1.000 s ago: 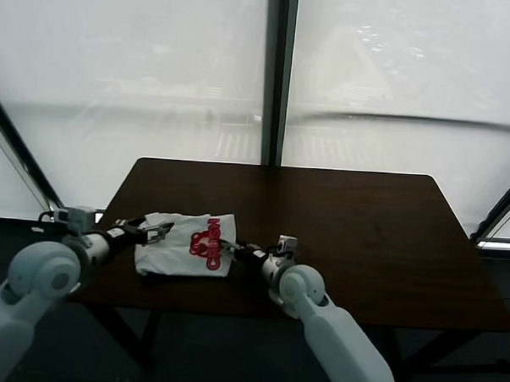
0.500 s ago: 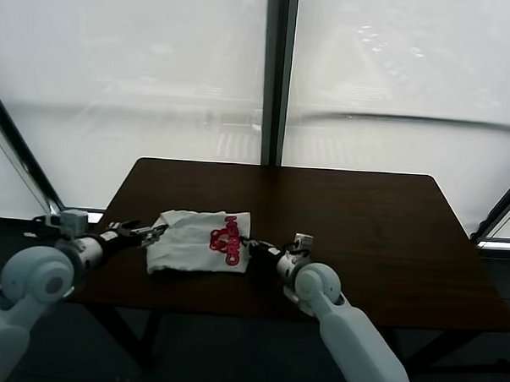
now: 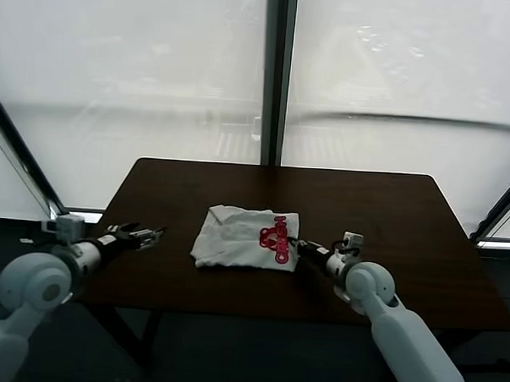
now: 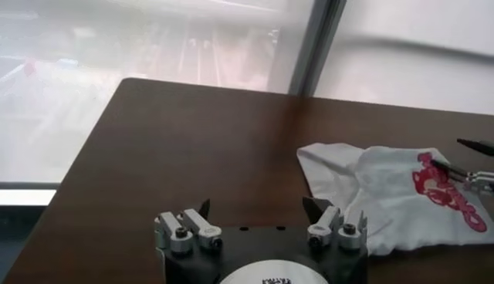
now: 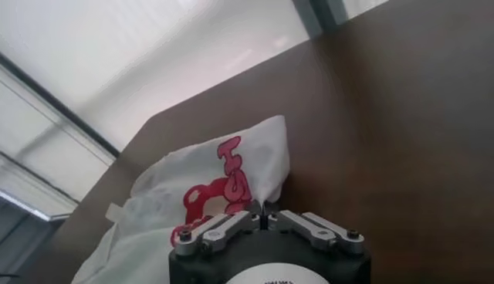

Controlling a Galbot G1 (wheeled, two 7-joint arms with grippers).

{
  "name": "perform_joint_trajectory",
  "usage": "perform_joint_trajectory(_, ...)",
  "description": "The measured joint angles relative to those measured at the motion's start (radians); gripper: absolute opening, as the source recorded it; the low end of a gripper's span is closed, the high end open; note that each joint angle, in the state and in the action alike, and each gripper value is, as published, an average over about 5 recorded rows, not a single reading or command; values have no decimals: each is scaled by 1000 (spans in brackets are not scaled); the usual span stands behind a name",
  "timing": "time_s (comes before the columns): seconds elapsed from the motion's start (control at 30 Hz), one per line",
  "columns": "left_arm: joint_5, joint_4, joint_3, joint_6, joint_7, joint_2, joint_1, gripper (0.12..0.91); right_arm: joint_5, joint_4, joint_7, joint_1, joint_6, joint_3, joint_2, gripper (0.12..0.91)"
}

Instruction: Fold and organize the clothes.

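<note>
My right tool [image 3: 299, 244] is clamped tight on the edge of the T-shirt [image 3: 240, 238], at the side carrying the red print [image 3: 275, 240]. The shirt lies bunched on the dark surface [image 3: 381, 213], extending away from that tool toward my left. My left tool [image 3: 151, 235] stands fully spread and holds nothing, well apart from the shirt, over the surface's left edge.

Left gripper [image 3: 148, 234] low at the left side, jaws spread wide, holding nothing, arm reaching forward from the left shoulder. Right gripper [image 3: 300, 245] low and level, fingers [image 5: 231, 223] pressed together, pinching cloth, forearm stretched forward from the right.
</note>
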State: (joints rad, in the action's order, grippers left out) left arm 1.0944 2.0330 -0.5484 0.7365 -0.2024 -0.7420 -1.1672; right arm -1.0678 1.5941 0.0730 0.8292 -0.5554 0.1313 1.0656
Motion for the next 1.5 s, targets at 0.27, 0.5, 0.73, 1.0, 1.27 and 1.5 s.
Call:
perform_joint_trajectory(0.27, -9, 15, -30, 0, 4, -19, -36, 907, 151, 25, -30, -6, 24, -11, -52, 216)
perform_joint_trajectory(0.5, -18, 21, -46, 0, 10, -32, -55, 907, 338, 88, -14, 29, 68, -12, -108, 630)
perform_joint_trajectory(0.73, -35, 21, -55, 0, 20, -47, -69, 907, 474, 79, -55, 19, 266, -12, -123, 897)
perform_joint_trajectory(1.0, -60, 28, -81, 0, 34, -67, -104, 907, 681, -37, -77, -52, 443, -99, -47, 907)
perform_joint_trajectory(1.27, -67, 38, -117, 0, 44, -81, -146, 907, 823, -166, -41, -67, 439, -141, 9, 907)
perform_joint_trajectory(1.5, -82, 53, -138, -7, 51, -97, -179, 907, 838, -194, -29, -54, 388, -136, 13, 907)
